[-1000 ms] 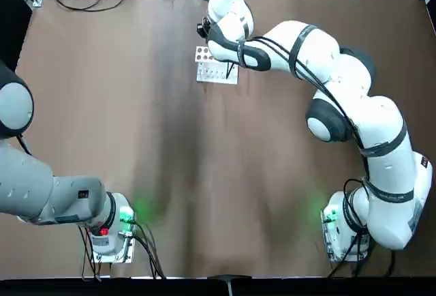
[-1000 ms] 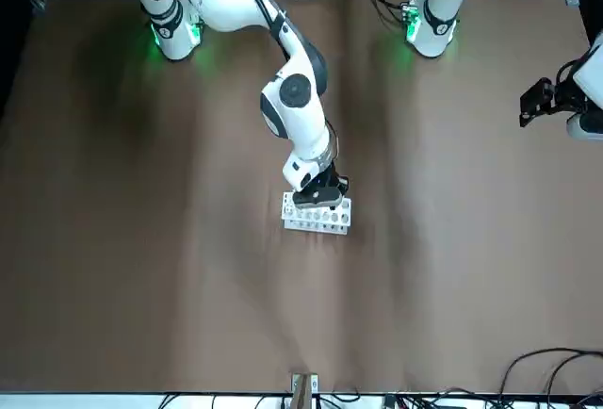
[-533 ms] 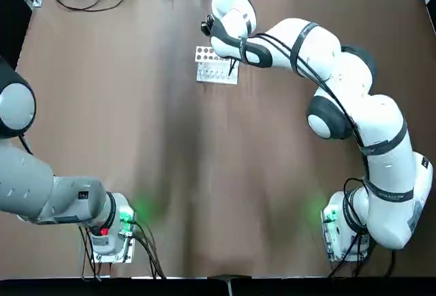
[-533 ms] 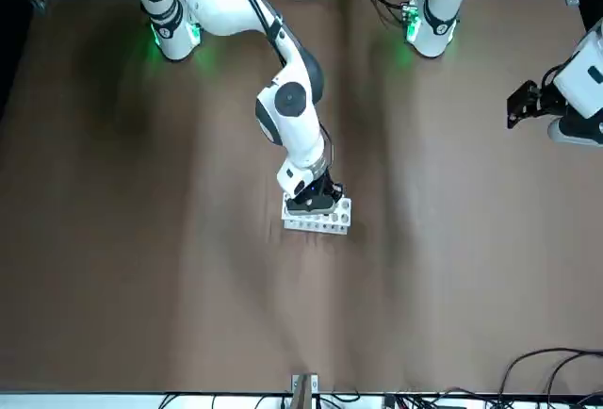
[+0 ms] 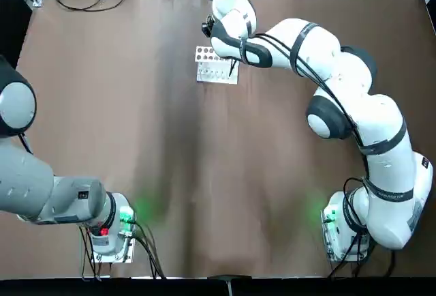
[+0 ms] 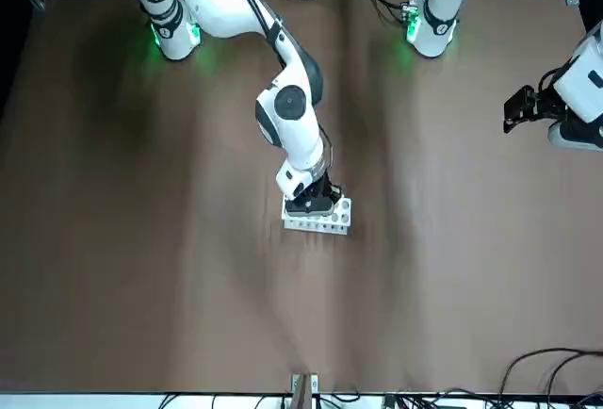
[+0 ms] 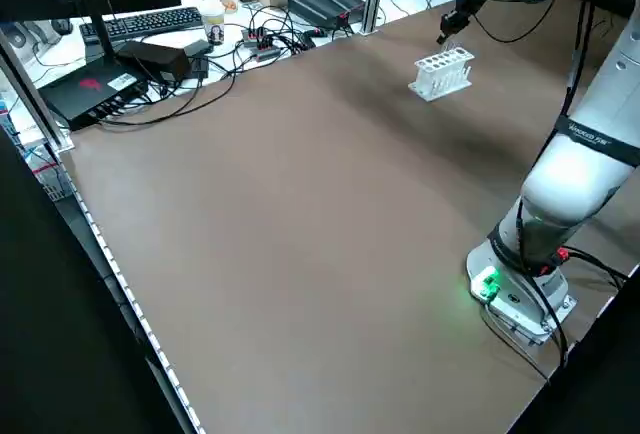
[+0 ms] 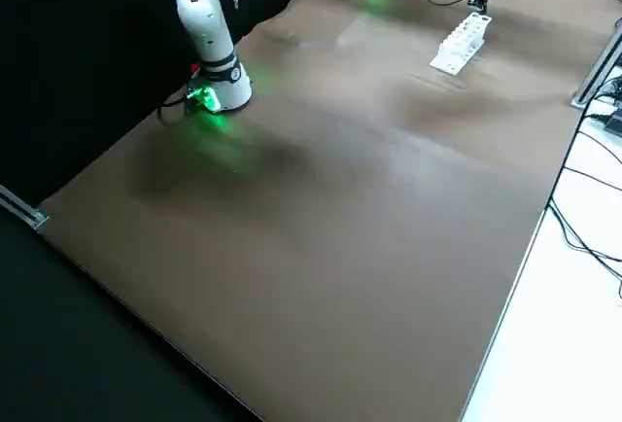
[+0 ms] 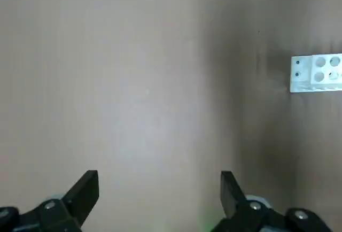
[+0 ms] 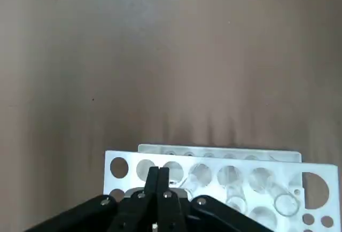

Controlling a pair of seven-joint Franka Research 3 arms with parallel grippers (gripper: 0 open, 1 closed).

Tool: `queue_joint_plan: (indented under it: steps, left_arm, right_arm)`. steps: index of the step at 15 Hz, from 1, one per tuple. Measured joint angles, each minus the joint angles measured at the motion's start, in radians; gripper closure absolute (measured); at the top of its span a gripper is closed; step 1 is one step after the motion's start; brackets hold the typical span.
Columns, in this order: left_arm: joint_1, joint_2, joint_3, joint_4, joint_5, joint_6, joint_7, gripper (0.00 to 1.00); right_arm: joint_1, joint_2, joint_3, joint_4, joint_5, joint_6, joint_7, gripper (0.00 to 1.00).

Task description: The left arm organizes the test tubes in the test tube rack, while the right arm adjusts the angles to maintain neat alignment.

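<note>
Near the counter's (image 5: pixel 102 105) far edge, the right claw (image 10: pixel 158 181), fingers pressed together, hovers over the test tube rack (image 5: pixel 216 69). Well apart, the left claw (image 9: pixel 159 195) hangs spread. Judged step: angle adjustment; next needs gentle nudging.

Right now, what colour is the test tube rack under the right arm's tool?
White; the test tube rack shows best in the right wrist view.

lab bench | 2 arms on brown table (image 7: pixel 300 204) | keyboard (image 7: pixel 150 22), cables (image 7: pixel 200 74) at edge
</note>
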Motion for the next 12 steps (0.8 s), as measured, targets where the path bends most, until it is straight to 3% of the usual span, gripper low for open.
queue_joint_plan:
  steps: [8, 12]
  left_arm:
    - [0.006, 0.001, 0.000, 0.000, -0.039, 0.012, -0.013, 0.00]
    - [0.010, 0.001, 0.000, -0.001, -0.053, 0.044, -0.076, 0.00]
  right_arm:
    - [-0.001, 0.000, -0.001, 0.000, 0.000, -0.004, -0.001, 0.99]
    - [-0.006, 0.000, -0.001, 0.000, 0.000, -0.071, -0.006, 0.99]
